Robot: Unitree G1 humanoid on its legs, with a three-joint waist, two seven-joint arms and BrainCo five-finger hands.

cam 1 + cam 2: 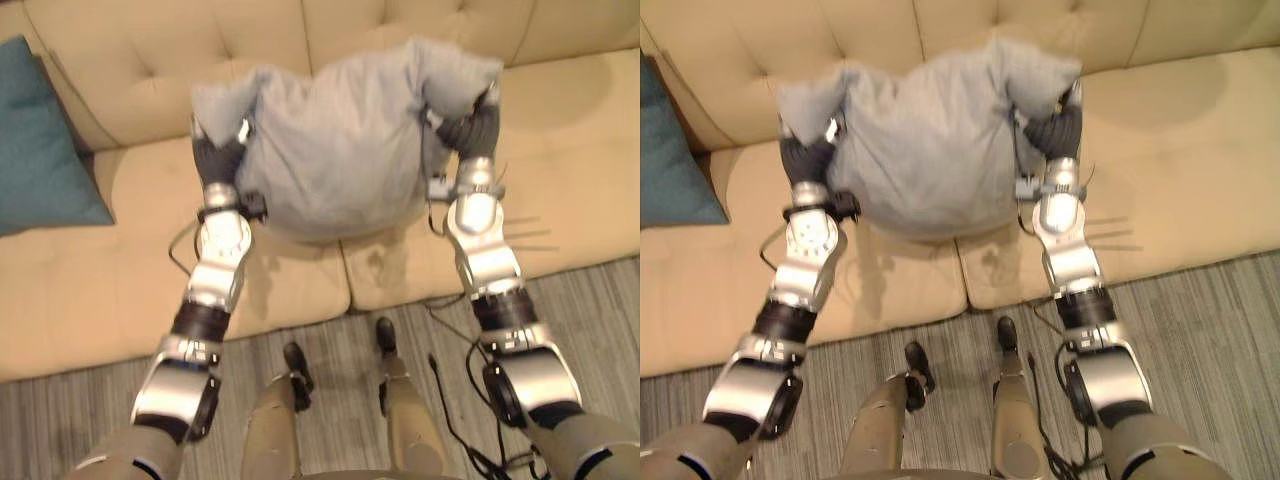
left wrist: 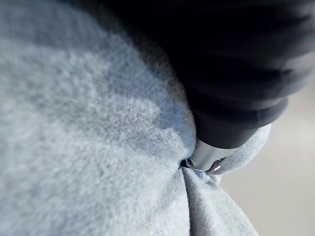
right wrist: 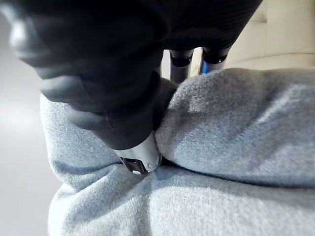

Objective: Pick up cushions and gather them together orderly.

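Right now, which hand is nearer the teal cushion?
Left. The left hand grips the grey cushion at the corner toward the teal cushion, at the left end of the sofa; the right hand grips the opposite corner, farther away.

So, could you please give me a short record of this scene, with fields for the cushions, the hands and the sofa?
Held item: light grey fabric cushion, carried between both hands
Left hand: shut on the cushion's left edge
Right hand: shut on its right edge, fabric bunched
Other cushion: teal fabric cushion, at the sofa's left end, apart
Surface: beige tufted sofa
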